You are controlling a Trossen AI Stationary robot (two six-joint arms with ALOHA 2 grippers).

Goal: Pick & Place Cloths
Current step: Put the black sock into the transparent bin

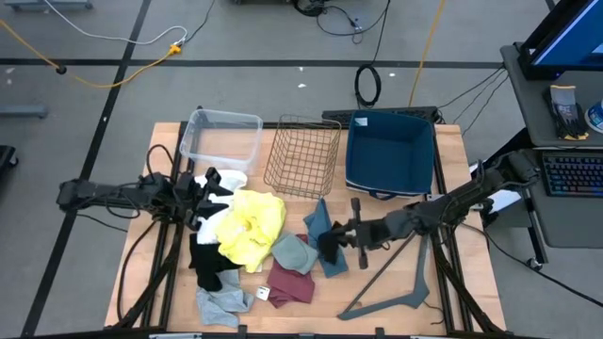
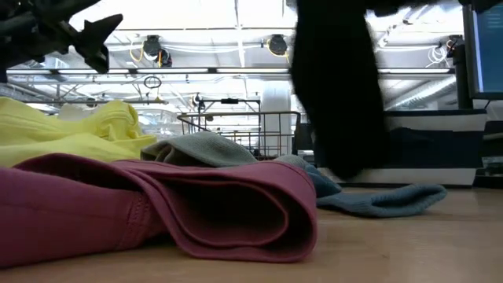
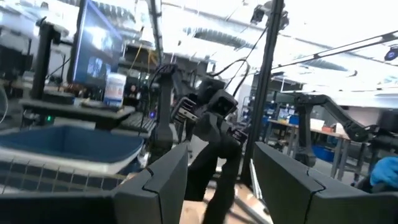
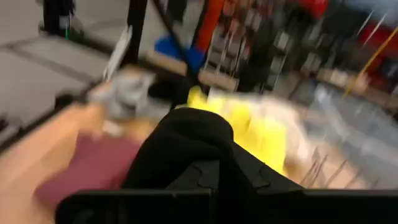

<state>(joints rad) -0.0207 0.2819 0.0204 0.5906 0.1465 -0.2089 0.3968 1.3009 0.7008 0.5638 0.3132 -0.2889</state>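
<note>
A pile of cloths lies on the table's near half: yellow [image 1: 252, 226], white [image 1: 226, 182], black [image 1: 207, 264], maroon [image 1: 288, 282], grey-green [image 1: 294, 252], blue [image 1: 318, 226] and light grey [image 1: 222, 303]. My right gripper [image 1: 337, 234] reaches in from the table's right and is shut on a second black cloth [image 2: 338, 94], raised over the blue cloth [image 2: 377, 200]. My left gripper [image 1: 205, 193] hovers open above the pile's left end, and nothing lies between its fingers [image 3: 165, 183]. My right gripper pinches a bunched part of the black cloth [image 4: 186, 140] between its two fingers, and the fabric covers their tips. The fingers point about level, coming from the table's right side. The cloth hangs slack below them, its lower end [image 2: 346, 167] just above the blue cloth.
A clear plastic bin [image 1: 222, 137], a wire basket [image 1: 303, 155] and a blue bin [image 1: 388, 151] stand in a row along the far edge. A grey V-shaped metal bar [image 1: 396, 282] lies near the right front corner, below my right arm.
</note>
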